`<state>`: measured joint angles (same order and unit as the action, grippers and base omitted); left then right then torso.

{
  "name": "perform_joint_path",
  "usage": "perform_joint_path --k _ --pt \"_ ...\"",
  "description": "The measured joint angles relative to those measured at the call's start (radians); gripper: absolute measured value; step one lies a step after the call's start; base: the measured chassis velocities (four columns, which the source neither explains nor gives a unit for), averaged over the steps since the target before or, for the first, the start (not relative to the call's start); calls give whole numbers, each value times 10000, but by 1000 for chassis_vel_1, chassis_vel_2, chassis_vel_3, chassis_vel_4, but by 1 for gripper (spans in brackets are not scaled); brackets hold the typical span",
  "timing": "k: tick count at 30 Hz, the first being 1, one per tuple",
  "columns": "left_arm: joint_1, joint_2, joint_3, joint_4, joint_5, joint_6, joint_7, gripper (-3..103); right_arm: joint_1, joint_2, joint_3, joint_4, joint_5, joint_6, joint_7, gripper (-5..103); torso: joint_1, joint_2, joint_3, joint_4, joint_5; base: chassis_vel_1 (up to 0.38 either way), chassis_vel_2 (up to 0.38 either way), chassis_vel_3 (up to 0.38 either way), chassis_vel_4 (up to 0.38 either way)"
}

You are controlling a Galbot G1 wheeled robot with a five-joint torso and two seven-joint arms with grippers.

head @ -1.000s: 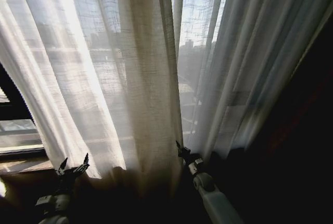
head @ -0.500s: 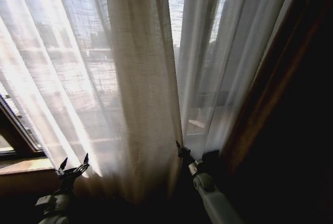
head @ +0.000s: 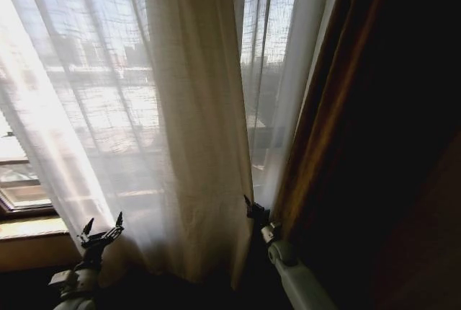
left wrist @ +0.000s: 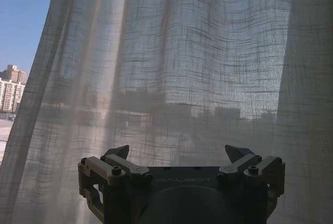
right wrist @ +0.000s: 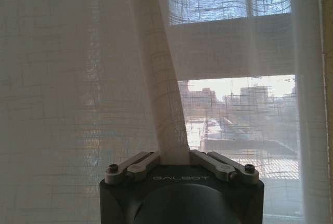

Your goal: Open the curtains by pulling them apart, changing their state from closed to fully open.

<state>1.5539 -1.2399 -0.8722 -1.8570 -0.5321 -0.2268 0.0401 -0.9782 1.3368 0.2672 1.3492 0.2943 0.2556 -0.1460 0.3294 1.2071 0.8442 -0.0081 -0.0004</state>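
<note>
Low at the near left of the head view, the left gripper (head: pixel 101 228) stands with its fingers spread wide and nothing between them, just in front of the sheer fabric; its own wrist camera shows both fingertips (left wrist: pixel 235 152) apart and bare against the weave. At the near centre-right, the right gripper (head: pixel 250 207) is pinched closed on the hanging edge of the curtains (head: pixel 194 130) (in the right wrist view a narrow gathered fold of cloth runs straight down between its closed fingers (right wrist: pixel 143 162)). From that held edge, the sheer white panel rises in long pleats and spreads off to the left across the window, with a thick bunched fold hanging at the middle. To the right of the grip a narrower strip of sheer cloth (head: pixel 284 94) hangs, and beside it the heavier brown drape (head: pixel 338 108). Beyond the fabric, the window sill (head: pixel 29 227) shows at lower left, and city buildings (right wrist: pixel 234 96) stand far outside.
</note>
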Motion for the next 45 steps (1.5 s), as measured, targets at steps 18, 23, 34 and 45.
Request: perform_joint_path --k 18,23,34,45 --pt "0 1 -6 0 0 0 -1 100 64 -44 171 -108 -784 -315 1968 0 0 0 0 2 -1 -55 -61 61 54" --pt "0 1 -3 0 0 0 0 100 295 -103 552 -333 -1560 -966 3489 0 1 -1 1 1 5 0 0 0 0" --pt "0 1 1 0 0 0 0 100 623 -563 1661 -694 -1667 -1458 4311 0 1 -1 1 0 3 0 0 0 0" --pt "0 1 1 0 0 0 0 100 -353 -796 914 830 -678 -1465 3166 20 1 0 0 1 1 0 0 0 0"
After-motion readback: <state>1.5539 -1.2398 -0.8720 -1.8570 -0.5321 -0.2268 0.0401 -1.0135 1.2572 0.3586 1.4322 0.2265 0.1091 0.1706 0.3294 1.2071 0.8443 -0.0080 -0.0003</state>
